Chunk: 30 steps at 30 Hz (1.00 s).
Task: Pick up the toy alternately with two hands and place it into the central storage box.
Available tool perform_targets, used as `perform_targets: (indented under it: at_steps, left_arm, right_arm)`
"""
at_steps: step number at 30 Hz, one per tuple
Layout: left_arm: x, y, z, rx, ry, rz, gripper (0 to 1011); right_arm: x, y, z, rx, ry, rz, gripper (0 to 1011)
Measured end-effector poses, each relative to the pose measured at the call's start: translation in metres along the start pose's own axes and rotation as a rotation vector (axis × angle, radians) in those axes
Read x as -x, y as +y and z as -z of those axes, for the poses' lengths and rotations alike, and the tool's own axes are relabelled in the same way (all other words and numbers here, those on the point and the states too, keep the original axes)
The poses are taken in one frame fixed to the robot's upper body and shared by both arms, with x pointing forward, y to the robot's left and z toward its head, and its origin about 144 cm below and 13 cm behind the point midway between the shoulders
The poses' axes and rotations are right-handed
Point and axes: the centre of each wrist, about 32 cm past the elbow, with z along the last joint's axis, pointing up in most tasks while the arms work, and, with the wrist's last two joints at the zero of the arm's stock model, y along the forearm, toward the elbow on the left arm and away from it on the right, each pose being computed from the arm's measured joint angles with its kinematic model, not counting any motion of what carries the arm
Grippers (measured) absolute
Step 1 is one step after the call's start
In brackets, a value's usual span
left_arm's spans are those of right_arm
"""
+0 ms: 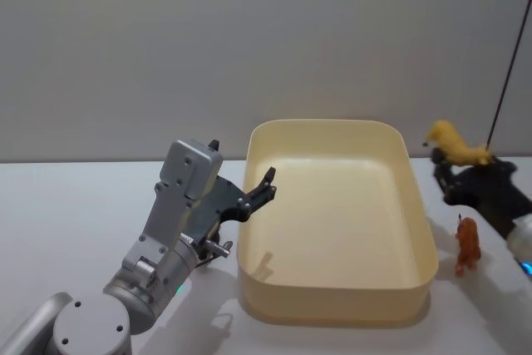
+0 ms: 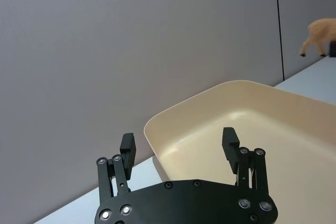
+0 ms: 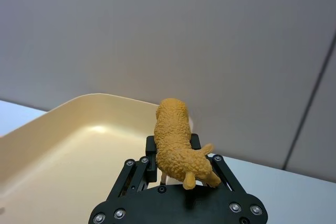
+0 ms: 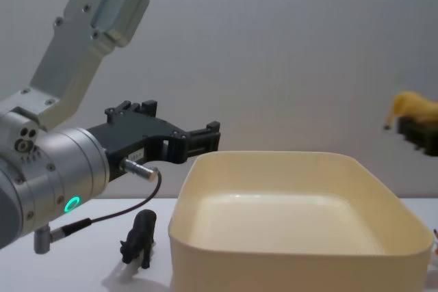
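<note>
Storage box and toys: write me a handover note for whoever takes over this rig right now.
Left gripper: open, empty, hovering at the left rim of the storage box.
Right gripper: shut on a yellow toy, held above the table by the box's far right corner.
Orange toy: stands on the table to the right of the box.
Black toy: stands on the table to the left of the box.
Done: no toy is in the box yet.
Left: drop in the yellow toy, then probably the black and orange ones, alternating arms.
</note>
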Motion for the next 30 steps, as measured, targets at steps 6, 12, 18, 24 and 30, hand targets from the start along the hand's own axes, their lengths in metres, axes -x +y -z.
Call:
perform_targets:
  at_steps: [6,12,18,24,30]
  left_arm:
    - [0.0,0.0,0.0,0.0,0.0,0.0,1001]
    - [0.0,0.0,0.0,0.0,0.0,0.0,1001]
    - [0.0,0.0,0.0,0.0,0.0,0.0,1001]
    - [0.0,0.0,0.0,0.0,0.0,0.0,1001]
    - [0.0,0.0,0.0,0.0,0.0,0.0,1001]
  right_arm:
    - [0.014,0.029,-0.001,0.027,0.01,-0.089,337]
    - [0.028,0.058,-0.002,0.053,0.016,-0.166,535]
    - [0.035,0.071,-0.003,0.065,0.016,-0.204,712]
    - [0.032,0.068,-0.004,0.061,0.014,-0.197,883]
    - [0.021,0.051,-0.006,0.048,0.021,-0.148,1001]
